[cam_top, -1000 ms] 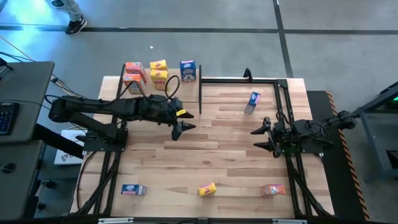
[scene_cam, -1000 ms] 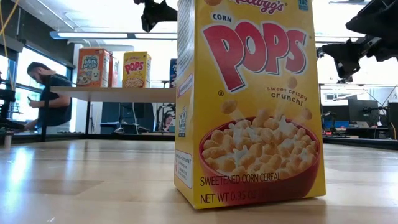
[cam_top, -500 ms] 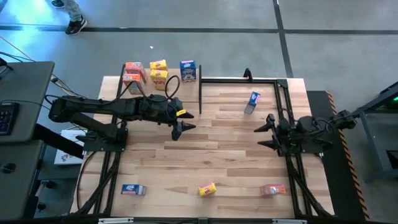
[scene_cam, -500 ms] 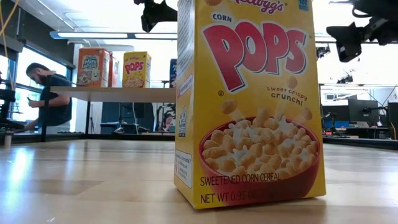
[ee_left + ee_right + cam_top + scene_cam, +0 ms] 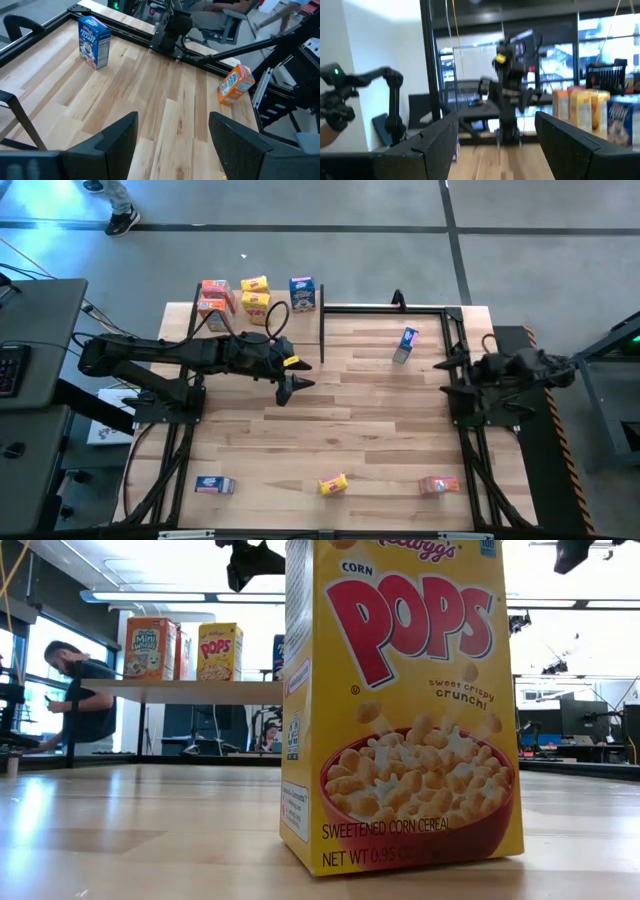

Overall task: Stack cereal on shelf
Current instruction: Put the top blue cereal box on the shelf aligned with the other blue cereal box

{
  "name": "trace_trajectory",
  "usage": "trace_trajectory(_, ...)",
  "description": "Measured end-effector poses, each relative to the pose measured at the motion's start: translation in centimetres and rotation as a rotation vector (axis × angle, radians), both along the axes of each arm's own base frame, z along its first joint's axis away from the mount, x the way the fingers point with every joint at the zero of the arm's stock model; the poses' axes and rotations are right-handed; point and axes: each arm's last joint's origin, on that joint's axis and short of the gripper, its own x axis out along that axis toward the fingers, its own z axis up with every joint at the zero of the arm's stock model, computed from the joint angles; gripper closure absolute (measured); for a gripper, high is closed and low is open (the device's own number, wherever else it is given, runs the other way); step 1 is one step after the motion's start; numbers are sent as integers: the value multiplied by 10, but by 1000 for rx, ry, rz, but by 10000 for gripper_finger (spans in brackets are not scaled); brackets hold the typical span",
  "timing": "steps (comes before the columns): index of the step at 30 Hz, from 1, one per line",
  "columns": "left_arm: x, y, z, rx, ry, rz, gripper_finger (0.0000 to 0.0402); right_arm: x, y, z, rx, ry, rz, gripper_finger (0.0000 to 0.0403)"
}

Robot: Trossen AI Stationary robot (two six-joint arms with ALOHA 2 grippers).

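Both grippers hang empty over the wooden table. Seen from above, the left gripper reaches in from the left side and hovers above the bare middle of the table, its fingers spread apart with nothing between them. The right gripper sits at the right edge of the table, beside the black frame, and its fingers are also parted and grasp nothing. Five cereal boxes stand together on the shelf at the far left corner: two orange boxes, two yellow boxes and one blue box. Another blue box stands alone on the table at the far right, near the right gripper but apart from it; the left wrist view shows it upright. Three more boxes lie along the near edge of the table, well apart from each other: a blue one on the left, a yellow one in the middle and an orange one on the right. From table height, the yellow one stands upright close to the camera and fills much of the view, with the shelf and its boxes small behind it. A person sits in the room beyond the table, at the far left.
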Motion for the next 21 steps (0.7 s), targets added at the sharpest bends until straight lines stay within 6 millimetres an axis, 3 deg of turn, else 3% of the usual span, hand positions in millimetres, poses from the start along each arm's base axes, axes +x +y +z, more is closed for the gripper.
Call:
trace_trajectory(8,0,0,0,30,6,-14,167,-19,-6,32,-59,-115,-28,146)
trace_trajectory(13,0,0,0,31,7,-14,167,-33,-13,52,37,-207,-110,146)
trace_trajectory(21,0,0,-1,32,11,-14,167,-40,-19,90,2,-258,-292,146)
